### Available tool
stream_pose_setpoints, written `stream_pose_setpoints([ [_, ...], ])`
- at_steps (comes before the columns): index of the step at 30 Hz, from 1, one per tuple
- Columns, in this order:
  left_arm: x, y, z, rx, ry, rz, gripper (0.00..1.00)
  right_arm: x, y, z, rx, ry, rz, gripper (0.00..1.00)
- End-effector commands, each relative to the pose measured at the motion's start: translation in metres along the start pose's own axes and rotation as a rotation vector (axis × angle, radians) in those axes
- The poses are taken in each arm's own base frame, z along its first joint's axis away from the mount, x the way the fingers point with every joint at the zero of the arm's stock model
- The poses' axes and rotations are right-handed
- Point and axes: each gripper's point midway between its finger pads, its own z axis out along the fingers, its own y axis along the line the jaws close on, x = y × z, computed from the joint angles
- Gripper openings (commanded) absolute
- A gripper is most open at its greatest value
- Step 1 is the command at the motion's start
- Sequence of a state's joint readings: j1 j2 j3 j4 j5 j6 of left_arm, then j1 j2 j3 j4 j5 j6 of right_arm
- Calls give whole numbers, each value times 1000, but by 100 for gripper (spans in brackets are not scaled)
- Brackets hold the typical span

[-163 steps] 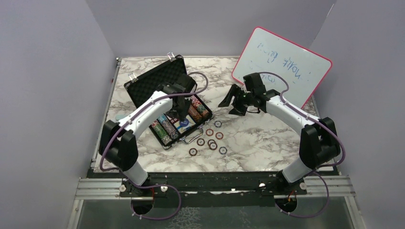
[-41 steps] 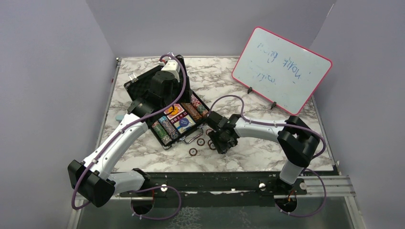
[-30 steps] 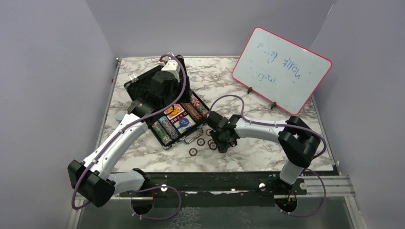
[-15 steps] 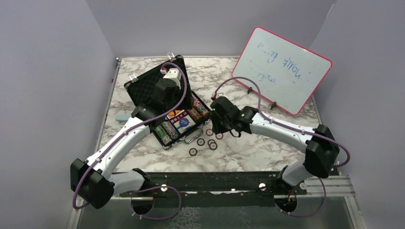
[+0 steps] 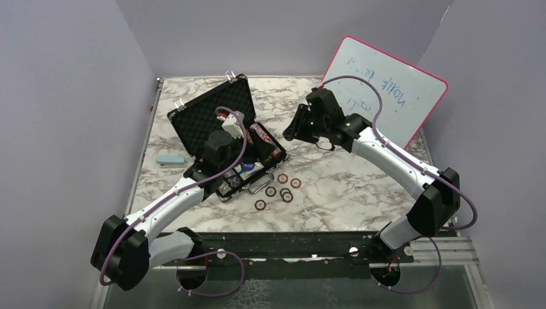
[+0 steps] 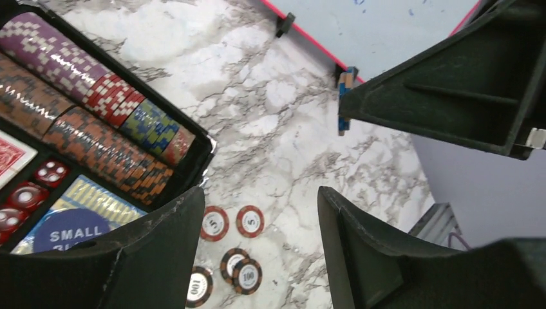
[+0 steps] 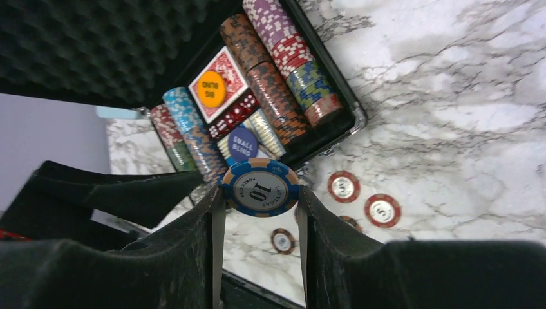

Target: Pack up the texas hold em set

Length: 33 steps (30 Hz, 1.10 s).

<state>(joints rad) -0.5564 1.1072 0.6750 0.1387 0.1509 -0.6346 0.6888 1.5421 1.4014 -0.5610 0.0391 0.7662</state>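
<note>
A blue-and-orange "10" chip (image 7: 261,188) is clamped rim to rim between the right fingers (image 7: 325,225), held in the air just right of the open case (image 5: 209,111). It looks light, stiff and smooth, so a grip across the rim seems the best hold, though the disc could pivot or slip. More loose chips (image 5: 282,178) lie flat on the bench (image 5: 360,187) near the case's front, thin and likely awkward to lift. The left fingers (image 6: 161,238) stand apart, empty, over the case.

Loose chips (image 5: 286,193) right of briefcase (image 5: 212,112), whiteboard (image 5: 405,90) behind, oblong object (image 5: 170,159) left, seemingly apart.
</note>
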Motion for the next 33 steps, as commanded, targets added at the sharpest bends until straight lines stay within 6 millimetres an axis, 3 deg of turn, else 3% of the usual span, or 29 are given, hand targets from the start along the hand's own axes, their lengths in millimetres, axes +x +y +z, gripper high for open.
stream_pose_setpoints([
  [1,-33,-41,0,184,-131,-30,67,0,33,-5,-119,58,165,23],
  [8,-35,-51,5,241,-128,-20,71,7,52,-10,-200,119,264,24],
  [11,-35,-52,6,240,-136,-38,66,7,59,-13,-233,136,280,24],
  [17,-43,-52,5,232,-179,-67,38,14,66,-13,-265,180,308,24],
  [22,-45,-50,6,218,-200,-74,22,19,67,-11,-275,204,309,24],
  [25,-44,-47,6,209,-205,-55,6,26,66,-8,-279,231,303,26],
  [26,-44,-46,5,206,-210,-39,0,27,64,-6,-277,233,297,29],
  [29,-44,-40,1,180,-216,25,0,25,59,-5,-261,210,287,52],
  [31,-42,-34,0,136,-185,112,0,16,53,-5,-247,178,279,68],
  [33,-38,-25,-1,83,-113,259,0,3,43,-8,-225,128,284,75],
])
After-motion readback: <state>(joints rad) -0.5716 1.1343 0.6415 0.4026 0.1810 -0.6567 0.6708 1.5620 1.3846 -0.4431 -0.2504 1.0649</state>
